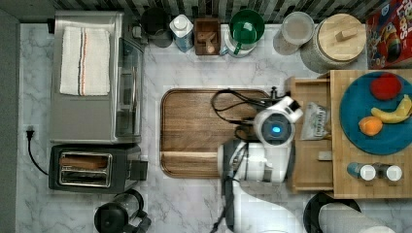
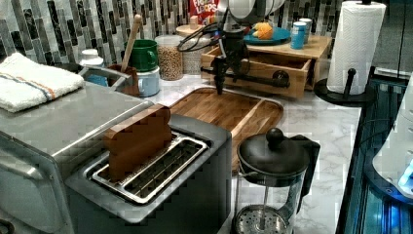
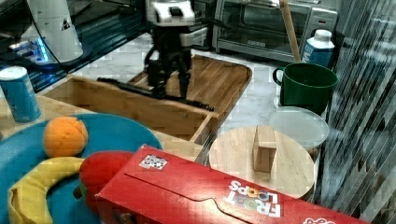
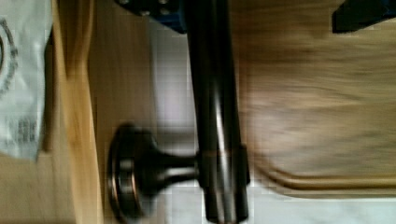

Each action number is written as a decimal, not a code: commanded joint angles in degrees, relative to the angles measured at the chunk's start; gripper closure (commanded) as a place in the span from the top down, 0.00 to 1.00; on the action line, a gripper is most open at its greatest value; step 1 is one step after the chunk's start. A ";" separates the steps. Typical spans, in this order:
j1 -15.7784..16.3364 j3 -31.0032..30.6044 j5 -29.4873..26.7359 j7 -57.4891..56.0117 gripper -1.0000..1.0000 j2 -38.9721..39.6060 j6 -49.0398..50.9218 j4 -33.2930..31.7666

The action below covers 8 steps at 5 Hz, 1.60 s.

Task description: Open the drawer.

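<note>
The light wooden drawer (image 1: 311,165) stands pulled out from under the bamboo top, with a clear bag (image 1: 316,121) lying inside it. Its long black bar handle (image 2: 258,79) runs along the front (image 3: 140,109). My gripper (image 3: 170,91) points down at the handle, open, with one finger on each side of the bar. In the wrist view the handle (image 4: 215,93) passes close beside one finger (image 4: 154,9), while the other finger (image 4: 364,14) stands well away over the dark board. From the left view, the gripper (image 2: 228,80) straddles the bar near its left end.
A dark walnut cutting board (image 1: 204,131) lies right in front of the drawer. Above the drawer sit a blue plate (image 1: 354,126) of fruit and shakers (image 1: 374,172). A paper towel roll (image 2: 353,44), French press (image 2: 272,165), toaster (image 1: 92,167) and toaster oven (image 1: 92,77) ring the counter.
</note>
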<state>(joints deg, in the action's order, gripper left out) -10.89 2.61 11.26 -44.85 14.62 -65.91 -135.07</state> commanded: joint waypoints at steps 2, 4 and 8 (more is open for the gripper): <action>11.71 -9.16 0.83 8.06 1.00 -2.07 1.57 -1.88; 10.83 -10.00 1.23 8.36 1.00 -2.05 1.62 -1.86; 10.58 -10.24 1.34 8.44 1.00 -2.04 1.63 -1.85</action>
